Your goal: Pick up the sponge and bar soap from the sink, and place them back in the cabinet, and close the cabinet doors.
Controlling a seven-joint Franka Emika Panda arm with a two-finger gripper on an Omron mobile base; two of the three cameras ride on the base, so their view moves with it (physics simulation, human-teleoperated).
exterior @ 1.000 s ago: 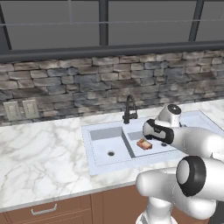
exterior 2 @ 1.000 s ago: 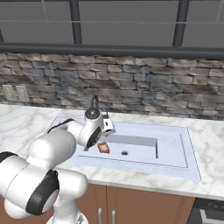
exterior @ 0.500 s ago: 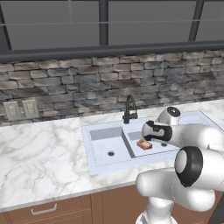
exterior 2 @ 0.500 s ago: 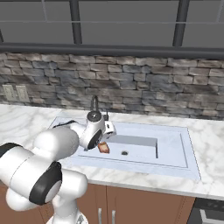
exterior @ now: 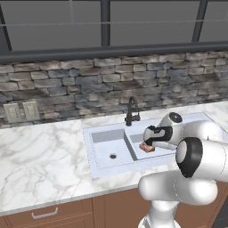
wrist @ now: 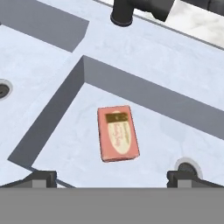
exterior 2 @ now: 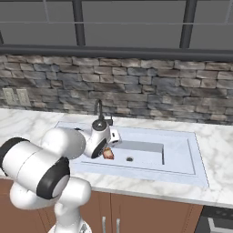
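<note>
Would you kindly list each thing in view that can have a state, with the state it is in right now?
gripper: open, hovering above the bar soap, holding nothing.
bar soap: lying flat on the floor of one sink basin, not gripped.
sink: both basins dry; nothing lies in the basin left of the divider in the left base view.
faucet: upright behind the divider, no water running.

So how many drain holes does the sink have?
2. One drain is in the basin holding the bar soap; the other drain is in the neighbouring basin of the sink.
</note>
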